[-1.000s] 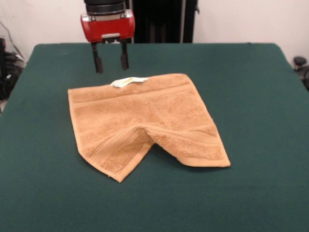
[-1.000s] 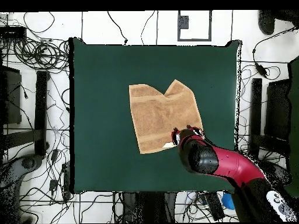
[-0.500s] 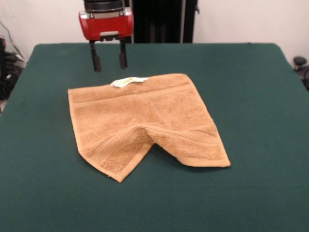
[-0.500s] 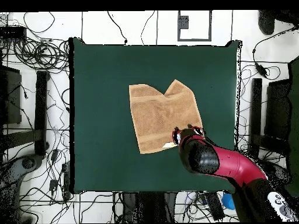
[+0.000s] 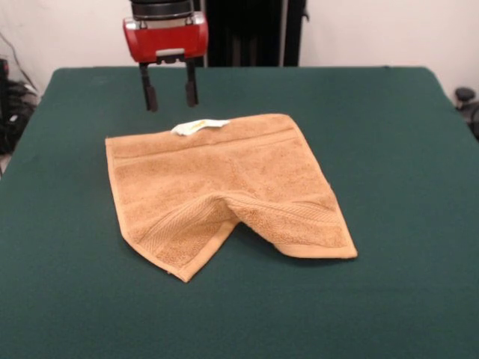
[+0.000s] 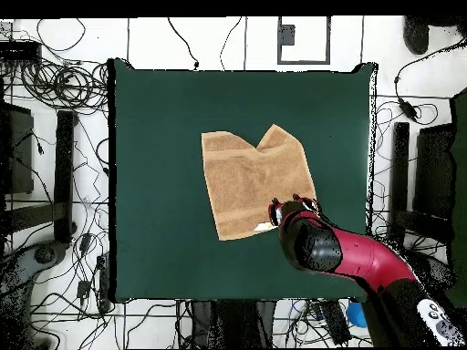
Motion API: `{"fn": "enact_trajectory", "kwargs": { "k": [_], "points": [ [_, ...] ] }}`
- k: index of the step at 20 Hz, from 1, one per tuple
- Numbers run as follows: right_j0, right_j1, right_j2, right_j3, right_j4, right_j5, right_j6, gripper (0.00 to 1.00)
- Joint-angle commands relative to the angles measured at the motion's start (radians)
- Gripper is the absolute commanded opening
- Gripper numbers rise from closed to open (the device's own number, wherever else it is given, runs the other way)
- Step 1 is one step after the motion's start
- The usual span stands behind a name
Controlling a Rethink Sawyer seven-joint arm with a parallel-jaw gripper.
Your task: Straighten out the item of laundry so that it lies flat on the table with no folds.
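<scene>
The tan-orange towel (image 5: 224, 191) lies mid-table on the dark green table (image 5: 389, 149). Its near edge is pinched up into a fold at the middle, so two corners splay out in front. A small white tag (image 5: 200, 126) sits at its far edge. My gripper (image 5: 171, 96) hangs open and empty above the table, just behind the far edge, up and left of the tag, not touching the cloth. In the overhead view the towel (image 6: 255, 182) shows a notch at its top edge, and the red arm (image 6: 315, 244) covers its lower right corner.
Cables and equipment surround the table (image 6: 155, 137) on the floor in the overhead view. The robot's black pedestal (image 5: 251, 34) stands behind the far edge.
The gripper has stayed in place. The towel has not moved.
</scene>
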Motion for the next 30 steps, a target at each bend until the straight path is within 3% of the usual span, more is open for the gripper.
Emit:
{"fn": "enact_trajectory", "kwargs": {
  "k": [1,30],
  "points": [
    [0.052,0.05,0.031,-0.024,0.038,0.02,0.173,1.0],
    [0.029,0.081,0.045,-0.033,0.023,0.008,0.152,1.0]
  ]
}}
